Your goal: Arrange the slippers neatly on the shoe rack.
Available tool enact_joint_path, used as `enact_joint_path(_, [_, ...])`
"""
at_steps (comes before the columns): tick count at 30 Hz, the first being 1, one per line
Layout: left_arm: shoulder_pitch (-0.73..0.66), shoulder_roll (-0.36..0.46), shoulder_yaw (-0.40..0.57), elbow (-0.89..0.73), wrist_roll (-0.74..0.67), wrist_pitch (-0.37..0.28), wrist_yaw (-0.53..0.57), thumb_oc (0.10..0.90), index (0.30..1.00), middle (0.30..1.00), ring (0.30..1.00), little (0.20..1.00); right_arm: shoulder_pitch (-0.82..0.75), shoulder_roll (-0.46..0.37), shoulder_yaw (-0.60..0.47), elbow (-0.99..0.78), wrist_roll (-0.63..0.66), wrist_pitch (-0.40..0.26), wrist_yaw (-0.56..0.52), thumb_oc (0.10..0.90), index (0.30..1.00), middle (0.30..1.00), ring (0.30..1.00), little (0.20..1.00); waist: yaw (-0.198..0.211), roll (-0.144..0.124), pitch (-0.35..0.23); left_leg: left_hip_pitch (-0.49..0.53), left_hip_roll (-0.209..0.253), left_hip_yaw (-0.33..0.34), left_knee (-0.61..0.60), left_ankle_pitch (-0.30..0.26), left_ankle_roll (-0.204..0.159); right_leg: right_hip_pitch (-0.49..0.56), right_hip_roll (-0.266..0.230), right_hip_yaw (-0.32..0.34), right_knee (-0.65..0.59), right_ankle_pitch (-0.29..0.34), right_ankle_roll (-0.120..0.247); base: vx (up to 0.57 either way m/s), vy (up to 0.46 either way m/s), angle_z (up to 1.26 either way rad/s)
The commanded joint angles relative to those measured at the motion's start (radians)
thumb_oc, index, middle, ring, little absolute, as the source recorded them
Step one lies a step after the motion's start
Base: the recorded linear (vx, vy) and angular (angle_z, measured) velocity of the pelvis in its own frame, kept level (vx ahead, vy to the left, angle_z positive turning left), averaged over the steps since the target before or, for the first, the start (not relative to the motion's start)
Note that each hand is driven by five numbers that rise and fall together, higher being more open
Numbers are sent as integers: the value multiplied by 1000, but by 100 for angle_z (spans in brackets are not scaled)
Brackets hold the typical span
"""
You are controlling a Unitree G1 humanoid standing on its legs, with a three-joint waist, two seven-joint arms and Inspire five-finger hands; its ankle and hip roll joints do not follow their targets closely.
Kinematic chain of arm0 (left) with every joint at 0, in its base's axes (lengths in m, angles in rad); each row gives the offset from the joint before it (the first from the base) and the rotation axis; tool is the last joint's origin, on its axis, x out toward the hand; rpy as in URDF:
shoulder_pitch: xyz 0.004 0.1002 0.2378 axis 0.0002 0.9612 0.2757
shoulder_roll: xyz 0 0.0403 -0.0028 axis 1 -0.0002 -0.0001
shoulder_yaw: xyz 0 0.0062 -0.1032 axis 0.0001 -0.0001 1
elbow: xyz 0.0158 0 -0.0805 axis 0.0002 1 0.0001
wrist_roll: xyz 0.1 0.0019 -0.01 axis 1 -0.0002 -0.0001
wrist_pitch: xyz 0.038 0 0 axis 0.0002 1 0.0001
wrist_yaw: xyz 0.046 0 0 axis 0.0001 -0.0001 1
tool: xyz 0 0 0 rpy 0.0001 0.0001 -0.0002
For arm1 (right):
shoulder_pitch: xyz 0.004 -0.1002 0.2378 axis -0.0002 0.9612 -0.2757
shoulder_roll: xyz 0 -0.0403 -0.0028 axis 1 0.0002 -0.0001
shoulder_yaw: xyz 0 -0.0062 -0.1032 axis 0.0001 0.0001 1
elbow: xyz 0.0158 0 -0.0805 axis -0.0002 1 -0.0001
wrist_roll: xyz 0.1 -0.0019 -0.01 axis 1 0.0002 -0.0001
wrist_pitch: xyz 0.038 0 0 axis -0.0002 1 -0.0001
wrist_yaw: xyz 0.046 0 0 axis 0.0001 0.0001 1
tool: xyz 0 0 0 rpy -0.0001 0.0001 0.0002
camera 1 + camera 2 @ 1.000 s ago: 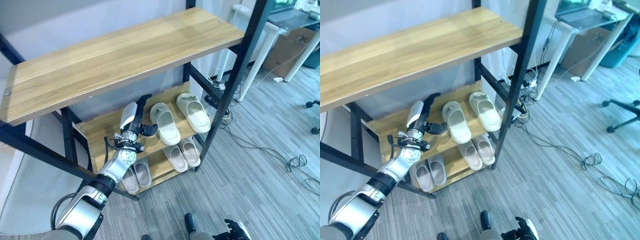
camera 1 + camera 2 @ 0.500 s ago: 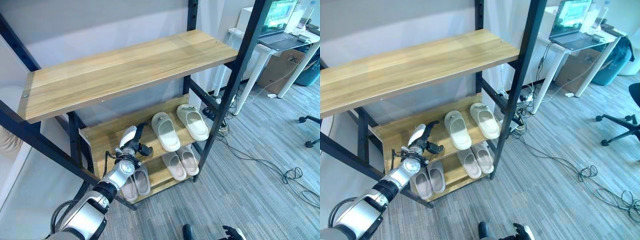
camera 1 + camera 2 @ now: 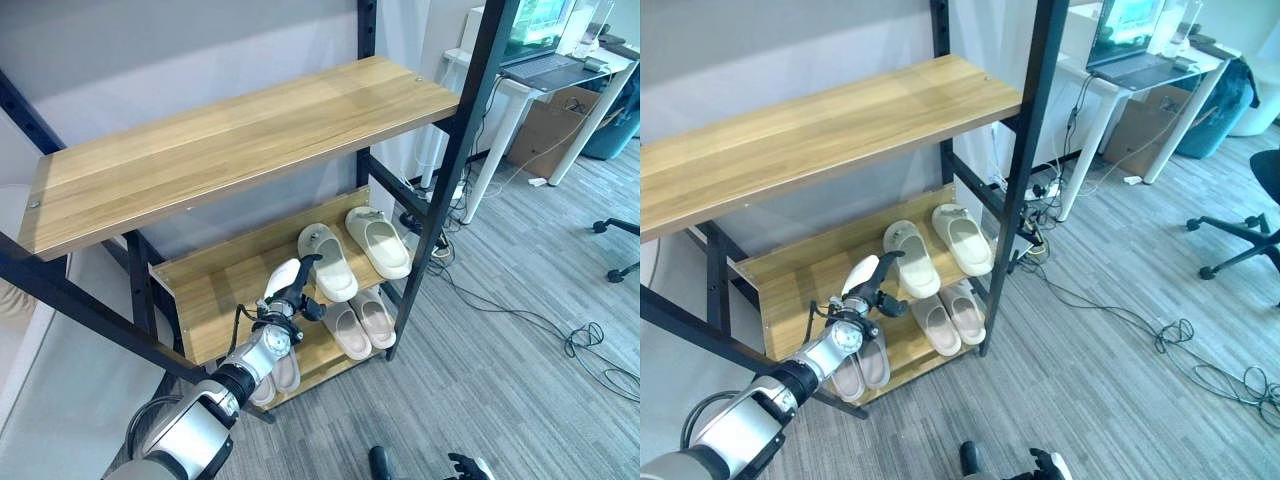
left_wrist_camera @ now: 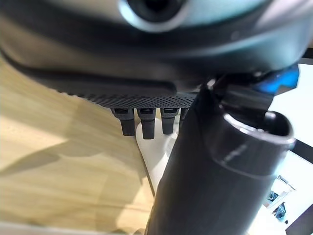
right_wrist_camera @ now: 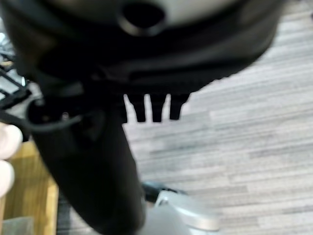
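Nearest, the right hand [image 3: 462, 466] hangs low over the grey carpet [image 3: 520, 390], its fingers [image 5: 155, 107] straight and holding nothing. A little farther in, the left hand [image 3: 291, 291] reaches up from the lower left to the front edge of the middle shelf [image 3: 215, 290], fingers [image 4: 146, 122] straight and relaxed, gripping nothing, just beside the nearer of two white slippers [image 3: 322, 262]; whether it touches that one I cannot tell. These two lie side by side at the right end of the shelf, toes toward the front, hard against the black upright post [image 3: 450, 175] that crosses in front of the rack. Below them, on the bottom shelf, a beige pair [image 3: 361, 322] sits to the right and another pair [image 3: 862, 365] to the left, partly hidden behind the arm. Above, the broad top board [image 3: 240, 150] is bare wood. Beyond the rack, a white desk [image 3: 545, 80] stands with a cardboard box [image 3: 550, 125] under it, and loose cables [image 3: 590, 345] trail across the floor.
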Motion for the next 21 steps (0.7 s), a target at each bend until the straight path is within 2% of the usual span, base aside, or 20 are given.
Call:
enact_joint_path(1, [-238, 4, 40, 88, -12, -36, 23, 800, 900, 900, 900, 900, -28, -31, 20, 50, 4, -12, -24, 800, 900, 900, 900, 900, -10, -32, 29, 16, 10, -43, 3, -66, -30, 52, -22, -47, 13, -110, 83, 0, 0, 0])
enact_joint_path(9, [-252, -7, 11, 73, 20, -43, 27, 800, 900, 900, 900, 900, -39, -38, 23, 53, 11, -19, -32, 800, 900, 900, 900, 900, -12, -23, 36, 6, 9, -41, 3, -64, -29, 40, -22, -45, 13, -108, 81, 0, 0, 0])
enact_joint_path(14, [-270, -54, -11, 58, 31, -47, 37, 800, 900, 900, 900, 900, -49, -39, 33, 50, 10, -23, -35, 800, 900, 900, 900, 900, -16, -23, 44, 1, 7, -44, 3, -65, -28, 36, -24, -42, 13, -106, 81, 0, 0, 0])
enact_joint_path(21, [-271, -77, -31, 33, 38, -59, 34, 800, 900, 900, 900, 900, -52, -46, 34, 45, 12, -29, -39, 800, 900, 900, 900, 900, -18, -24, 50, -5, 7, -42, 3, -66, -26, 25, -23, -37, 13, -101, 81, 0, 0, 0])
